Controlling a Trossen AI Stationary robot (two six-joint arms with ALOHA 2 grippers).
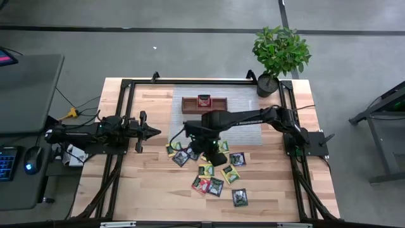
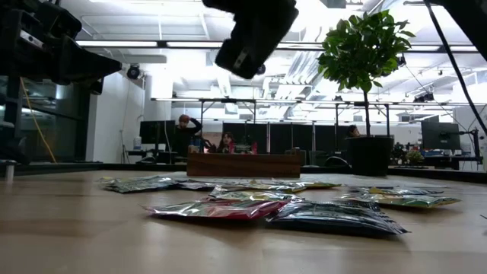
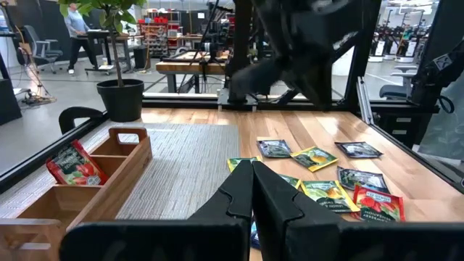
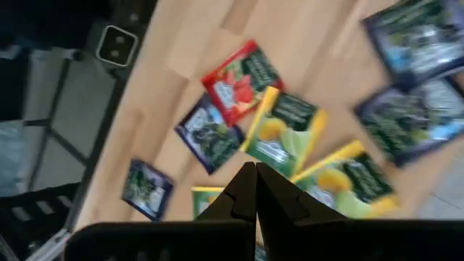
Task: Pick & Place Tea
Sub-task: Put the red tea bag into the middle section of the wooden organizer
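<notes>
Tea packets lie flat and scattered on the wooden table: yellow-green ones (image 1: pixel 205 170), a red one (image 1: pixel 201 183), dark ones (image 1: pixel 240 197). One red packet (image 1: pixel 204 99) stands in the middle compartment of the brown wooden tray (image 1: pixel 190 104) at the far side. My right gripper (image 1: pixel 218 157) hangs shut above the pile, tipped downward, with nothing between its fingers. In the right wrist view it (image 4: pixel 255 190) hovers over a yellow-green packet (image 4: pixel 283 130) and a red one (image 4: pixel 241 80). My left gripper (image 1: pixel 152 132) rests shut and level at the table's left.
The tray stands on a grey mat (image 1: pixel 243 107). A potted plant (image 1: pixel 278 54) sits at the far right corner. A black frame (image 1: pixel 126 114) runs round the table's edges. Bare wood lies near the front edge (image 1: pixel 158 196).
</notes>
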